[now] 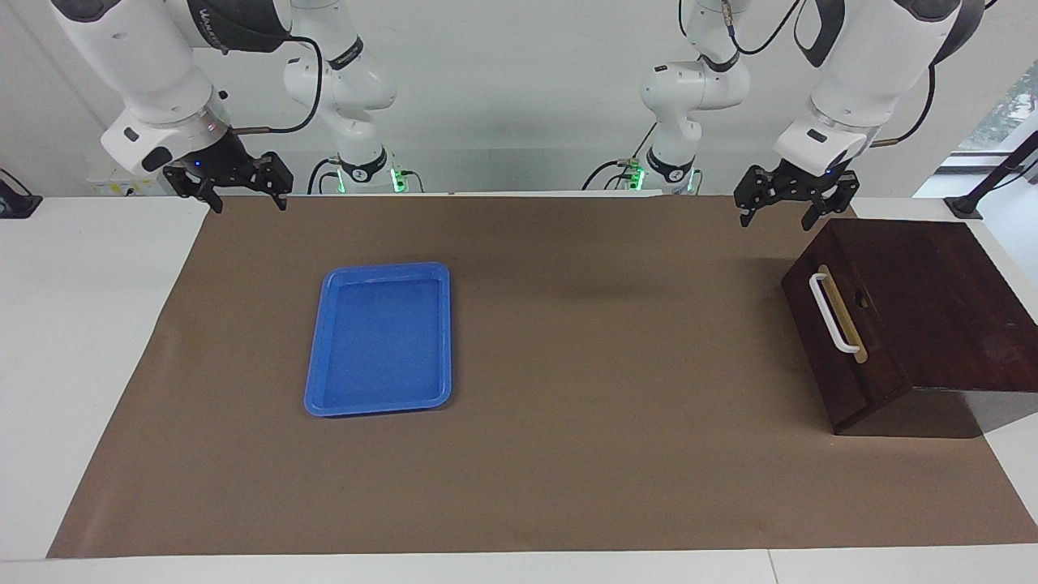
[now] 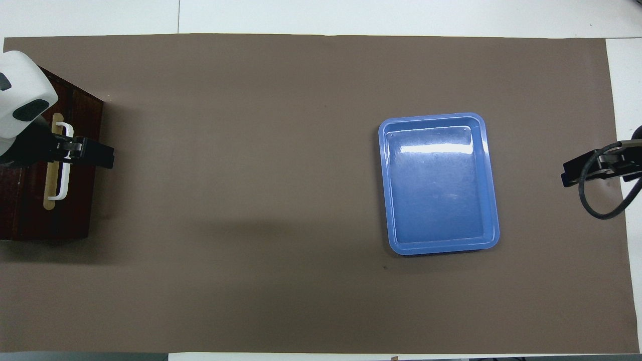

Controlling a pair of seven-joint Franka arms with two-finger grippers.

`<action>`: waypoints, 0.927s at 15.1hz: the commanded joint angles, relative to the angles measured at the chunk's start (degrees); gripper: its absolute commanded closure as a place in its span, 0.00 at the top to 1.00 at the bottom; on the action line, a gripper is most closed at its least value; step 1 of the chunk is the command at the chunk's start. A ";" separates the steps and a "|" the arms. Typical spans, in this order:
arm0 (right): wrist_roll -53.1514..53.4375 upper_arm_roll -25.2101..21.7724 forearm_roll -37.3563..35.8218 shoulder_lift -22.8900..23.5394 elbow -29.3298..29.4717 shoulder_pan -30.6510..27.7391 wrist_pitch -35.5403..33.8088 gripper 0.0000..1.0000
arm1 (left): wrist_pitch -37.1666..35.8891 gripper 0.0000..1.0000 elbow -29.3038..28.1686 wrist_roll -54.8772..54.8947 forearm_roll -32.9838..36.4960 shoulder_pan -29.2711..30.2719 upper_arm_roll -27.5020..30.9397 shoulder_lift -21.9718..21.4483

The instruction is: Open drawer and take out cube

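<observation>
The drawer (image 1: 821,357) is shut in its dark wooden box (image 1: 932,308) at the left arm's end of the table. Its white bar handle (image 1: 834,316) on a tan strip faces the table's middle. In the overhead view the drawer (image 2: 83,200) and handle (image 2: 64,173) lie partly under my left hand. The yellow cube is hidden. My left gripper (image 1: 777,217) is open and empty, up in the air by the box's handle side; it also shows in the overhead view (image 2: 93,154). My right gripper (image 1: 249,203) is open and empty, raised over the mat's edge at the right arm's end, waiting.
An empty blue plastic tray (image 1: 379,339) lies on the brown mat (image 1: 608,365) toward the right arm's end; it also shows in the overhead view (image 2: 439,185). White table borders surround the mat.
</observation>
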 commanded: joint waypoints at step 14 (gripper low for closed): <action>0.67 0.67 0.76 -1.17 -1.42 -0.95 1.18 1.00 | 14.35 1.00 -11.82 -0.03 15.33 0.00 0.33 1.12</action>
